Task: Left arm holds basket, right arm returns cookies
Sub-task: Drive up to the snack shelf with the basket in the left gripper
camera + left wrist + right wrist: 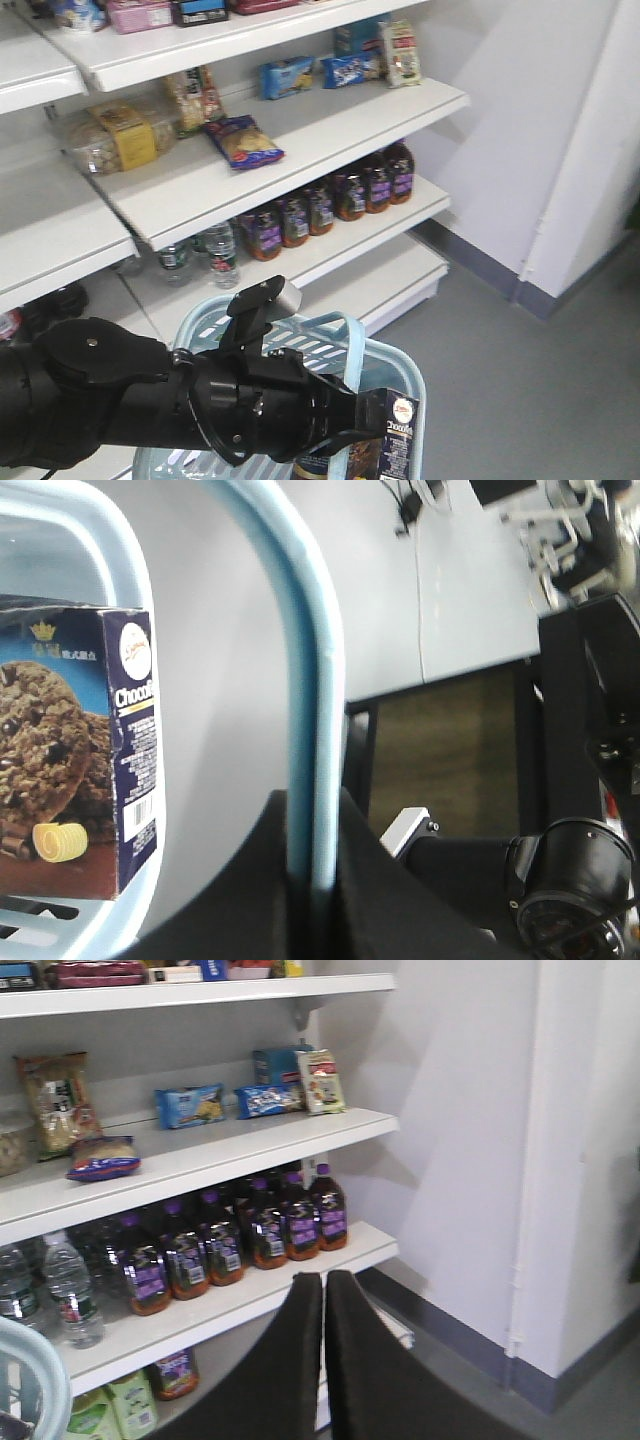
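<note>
My left arm (150, 395) reaches in from the lower left, with a silver block on its top bracket (268, 298). My left gripper (348, 418) is shut on a loop handle (312, 730) of the light blue basket (205, 315) and holds it in front of the shelves. The navy ChocoFelo cookies box (398, 445) stands upright inside the basket, and it also shows in the left wrist view (70, 750). My right gripper (323, 1278) is shut and empty. It points at the shelf of dark bottles, with the basket rim (22, 1355) at its lower left.
White shelves (330, 125) hold snack bags (243, 140), blue packets (348, 68), purple-labelled dark bottles (330, 200) and water bottles (220, 255). Grey floor (520, 380) and a white wall corner (590, 150) lie to the right. A black machine part (570, 880) sits beyond the handle.
</note>
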